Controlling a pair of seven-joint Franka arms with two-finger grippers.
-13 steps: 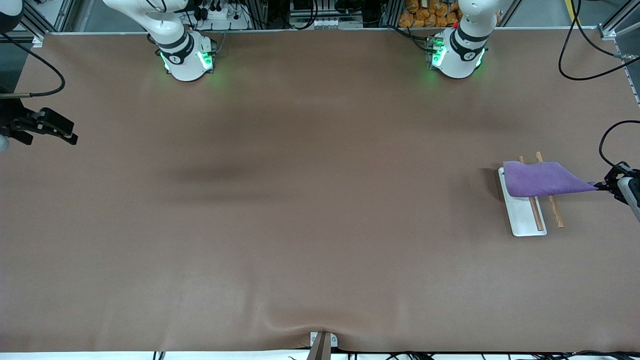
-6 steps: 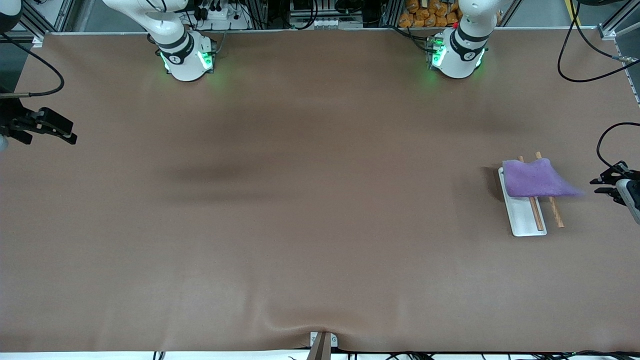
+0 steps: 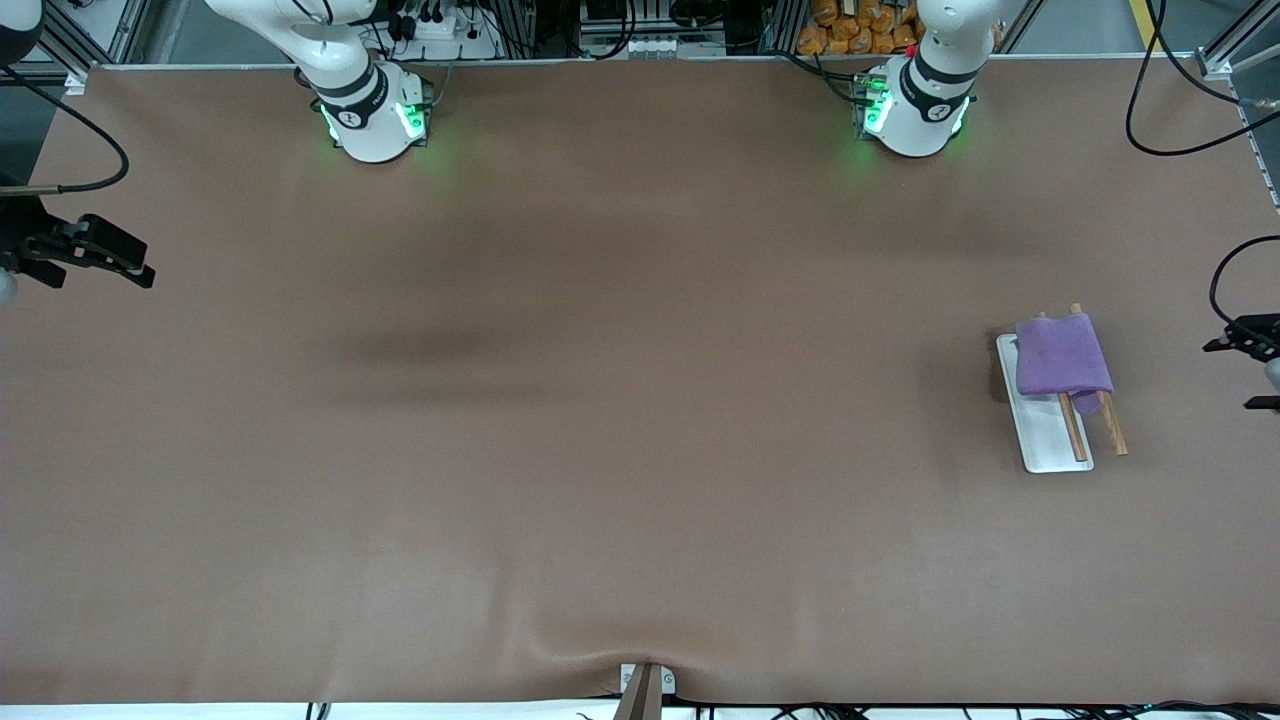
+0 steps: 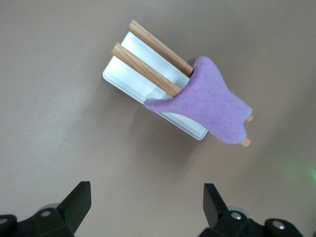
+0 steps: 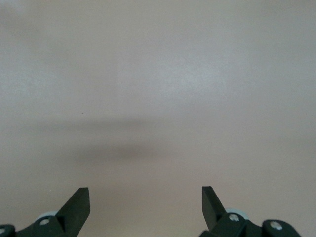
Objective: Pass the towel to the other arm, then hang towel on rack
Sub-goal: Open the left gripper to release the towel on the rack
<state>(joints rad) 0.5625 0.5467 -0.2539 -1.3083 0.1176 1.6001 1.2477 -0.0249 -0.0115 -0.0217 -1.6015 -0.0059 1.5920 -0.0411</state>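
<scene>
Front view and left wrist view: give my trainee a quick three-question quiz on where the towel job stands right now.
1. True or false: the towel is draped over the rods of the rack.
2. The left gripper is: A) shut on the towel, B) open and holding nothing, C) touching the rack.
3. Toward which arm's end of the table does the rack stand?

Key: 1 true; 2 B; 3 the left arm's end.

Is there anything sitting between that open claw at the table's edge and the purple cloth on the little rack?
Nothing visible does. Only bare table lies between the open left gripper and the towel, which is draped over the rack rods. The right gripper waits open at its own end.
</scene>
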